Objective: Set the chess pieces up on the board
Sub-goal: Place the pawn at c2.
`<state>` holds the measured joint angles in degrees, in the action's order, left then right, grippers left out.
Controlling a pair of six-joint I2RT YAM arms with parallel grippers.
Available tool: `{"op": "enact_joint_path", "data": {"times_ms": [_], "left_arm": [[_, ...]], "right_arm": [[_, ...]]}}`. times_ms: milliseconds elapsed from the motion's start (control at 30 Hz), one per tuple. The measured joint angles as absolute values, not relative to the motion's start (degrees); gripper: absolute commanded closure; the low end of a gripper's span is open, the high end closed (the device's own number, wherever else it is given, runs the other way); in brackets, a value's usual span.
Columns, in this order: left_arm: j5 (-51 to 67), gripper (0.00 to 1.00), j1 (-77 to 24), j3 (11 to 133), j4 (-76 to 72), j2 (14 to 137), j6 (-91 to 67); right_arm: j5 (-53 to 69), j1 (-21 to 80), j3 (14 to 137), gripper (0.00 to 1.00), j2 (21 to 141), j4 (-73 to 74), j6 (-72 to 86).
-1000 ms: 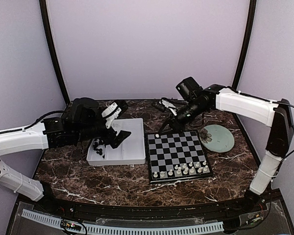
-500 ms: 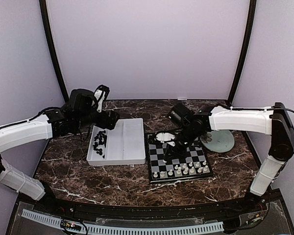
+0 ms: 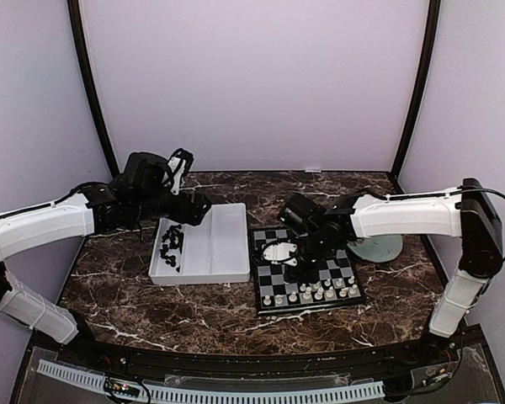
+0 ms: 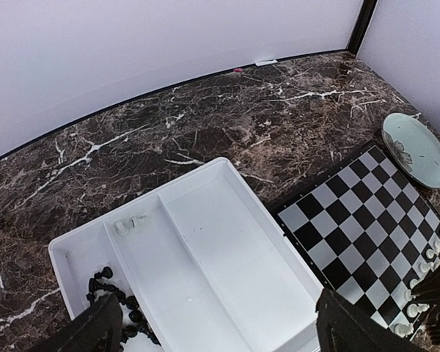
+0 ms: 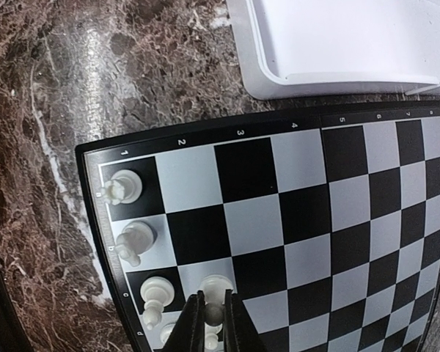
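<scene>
The board (image 3: 310, 271) lies right of centre, with white pieces (image 3: 313, 292) along its near rows. My right gripper (image 3: 291, 257) hangs over the board's left half. In the right wrist view it (image 5: 214, 293) is shut on a white pawn (image 5: 215, 282) just over a silver square, beside other white pieces (image 5: 136, 238) along the edge row. My left gripper (image 3: 195, 205) is open and empty above the far left of the white tray (image 3: 215, 252). The tray holds a heap of black pieces (image 4: 114, 302) and two white pieces (image 4: 129, 223).
A pale green plate (image 3: 377, 246) lies right of the board and also shows in the left wrist view (image 4: 418, 149). The tray's corner (image 5: 337, 51) lies close to the board's edge. The table is dark marble with walls at the back and sides.
My right gripper has moved from beyond the board's far left corner down over the board, toward the near white rows. My left gripper has pulled back from over the tray toward its far left.
</scene>
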<state>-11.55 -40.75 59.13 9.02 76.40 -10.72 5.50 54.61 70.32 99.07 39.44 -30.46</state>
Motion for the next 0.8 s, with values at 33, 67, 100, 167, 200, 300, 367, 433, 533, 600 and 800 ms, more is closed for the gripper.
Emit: {"op": "enact_joint_path", "data": {"times_ms": [33, 67, 100, 167, 200, 300, 367, 433, 533, 600, 800], "left_arm": [[-11.5, 0.06, -40.8, 59.2, 9.2, 76.5, -10.7], [-11.4, 0.06, -40.8, 59.3, 9.4, 76.7, -10.7], [-11.4, 0.06, -40.8, 59.5, 9.7, 76.8, -10.7], [-11.4, 0.06, -40.8, 60.1, 10.0, 77.2, -10.7], [-11.4, 0.06, -40.8, 60.1, 10.0, 77.3, -10.7], [-11.5, 0.06, -40.8, 60.3, 10.1, 77.3, -10.7], [-11.4, 0.06, -40.8, 60.6, 10.1, 77.3, -10.7], [-11.4, 0.06, -40.8, 60.8, 10.1, 77.5, -10.7], [-11.4, 0.06, -40.8, 60.8, 10.2, 77.8, -10.7], [-11.4, 0.06, -40.8, 60.8, 10.2, 77.9, -10.7], [-11.6, 0.06, -40.8, 60.8, 10.2, 78.0, -10.7]], "right_arm": [[5.1, 54.6, 70.2, 0.9, 99.2, 39.4, -30.6], [4.7, 54.6, 70.1, 0.9, 99.5, 39.4, -30.7], [4.4, 54.6, 70.0, 0.89, 99.7, 39.4, -30.8], [4.1, 54.7, 70.0, 0.89, 100.1, 39.5, -31.0], [4.0, 54.7, 70.0, 0.89, 100.3, 39.5, -31.0], [3.9, 54.7, 70.0, 0.89, 100.7, 39.6, -31.1], [3.8, 54.7, 69.9, 0.89, 100.8, 39.9, -31.2], [3.8, 54.7, 69.9, 0.89, 101.0, 40.0, -31.2], [3.8, 54.7, 69.9, 0.89, 101.4, 40.3, -31.3], [3.8, 54.7, 69.9, 0.89, 101.6, 40.5, -31.3], [4.0, 54.7, 69.9, 0.86, 101.8, 40.8, -31.4]]}}
